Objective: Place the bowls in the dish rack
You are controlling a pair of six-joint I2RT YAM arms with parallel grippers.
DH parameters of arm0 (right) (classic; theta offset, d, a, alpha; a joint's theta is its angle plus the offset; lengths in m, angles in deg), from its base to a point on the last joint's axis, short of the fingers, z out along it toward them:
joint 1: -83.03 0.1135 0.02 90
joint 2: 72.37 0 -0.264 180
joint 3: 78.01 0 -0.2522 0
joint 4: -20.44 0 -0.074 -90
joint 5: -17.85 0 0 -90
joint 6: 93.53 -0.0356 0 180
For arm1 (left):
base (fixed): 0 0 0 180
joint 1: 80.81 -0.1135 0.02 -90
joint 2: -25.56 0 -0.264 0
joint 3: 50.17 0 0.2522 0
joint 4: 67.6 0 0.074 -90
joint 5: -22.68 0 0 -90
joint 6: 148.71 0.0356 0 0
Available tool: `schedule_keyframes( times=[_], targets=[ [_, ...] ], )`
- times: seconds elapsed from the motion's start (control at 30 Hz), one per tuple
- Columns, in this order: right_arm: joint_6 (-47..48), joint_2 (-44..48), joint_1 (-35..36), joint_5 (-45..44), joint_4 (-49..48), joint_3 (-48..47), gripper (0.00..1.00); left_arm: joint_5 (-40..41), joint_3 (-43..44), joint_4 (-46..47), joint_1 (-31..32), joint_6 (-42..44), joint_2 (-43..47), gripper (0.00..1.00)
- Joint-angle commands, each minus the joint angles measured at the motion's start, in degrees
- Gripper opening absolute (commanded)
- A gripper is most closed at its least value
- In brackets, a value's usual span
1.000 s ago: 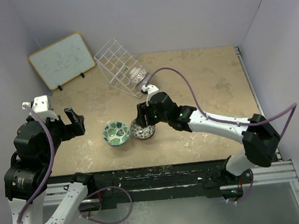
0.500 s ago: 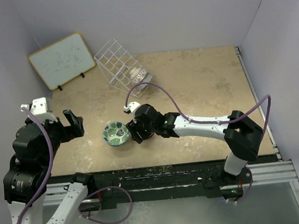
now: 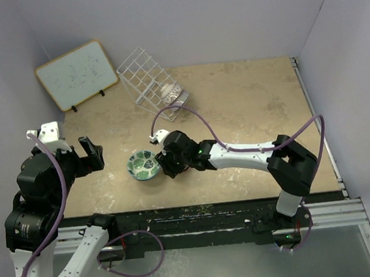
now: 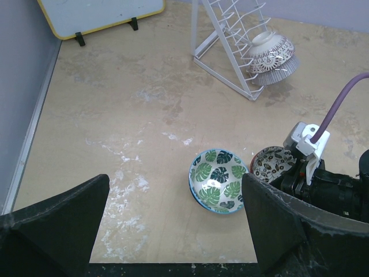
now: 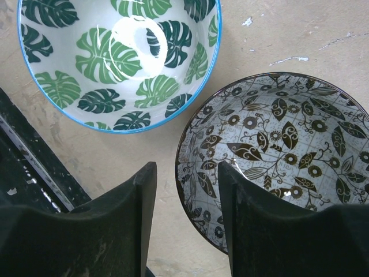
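Note:
A green leaf bowl (image 3: pixel 143 164) stands on the table, and it also shows in the left wrist view (image 4: pixel 219 180) and the right wrist view (image 5: pixel 118 57). A grey-brown patterned bowl (image 5: pixel 277 156) stands right beside it (image 4: pixel 271 163). My right gripper (image 3: pixel 170 163) is open and low over that bowl's near rim (image 5: pixel 187 173), with one finger outside the rim and one inside. Another bowl (image 3: pixel 169 92) leans in the white wire dish rack (image 3: pixel 143 74). My left gripper (image 3: pixel 95 154) is open and empty, raised to the left of the bowls (image 4: pixel 174 184).
A wood-framed whiteboard (image 3: pixel 76 73) stands at the back left, next to the rack. Walls close in the left, back and right sides. The right arm's purple cable (image 3: pixel 196 114) arcs over the table between rack and bowls.
My right gripper has moved toward the near side and down from over the grey-brown bowl to its rim, close to the green leaf bowl. The left arm has barely moved.

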Motion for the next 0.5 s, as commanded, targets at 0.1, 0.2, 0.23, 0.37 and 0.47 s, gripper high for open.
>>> schedule_keyframes(
  times=[0.1, 0.2, 0.23, 0.37, 0.47],
  targets=[
    [0.84, -0.98, 0.33, 0.53, 0.28, -2.5, 0.39, 0.55, -0.26, 1.01, -0.16, 0.14, 0.72, 0.99],
    [0.53, -0.56, 0.41, 0.25, 0.26, -2.42, 0.31, 0.63, -0.04, 0.83, -0.16, 0.13, 0.84, 0.99],
    [0.5, -0.27, 0.4, 0.03, 0.26, -2.5, 0.29, 0.64, 0.05, 0.79, -0.16, 0.17, 0.84, 0.99],
    [0.51, 0.3, 0.37, -0.93, 1.12, -3.27, 0.21, 0.56, 0.41, 0.74, -0.17, 0.12, 0.74, 0.99],
    [0.61, 0.6, 0.39, -2.15, 2.11, -3.88, 0.09, 0.55, 0.44, 0.78, -0.16, 0.13, 0.82, 0.99]
  ],
)
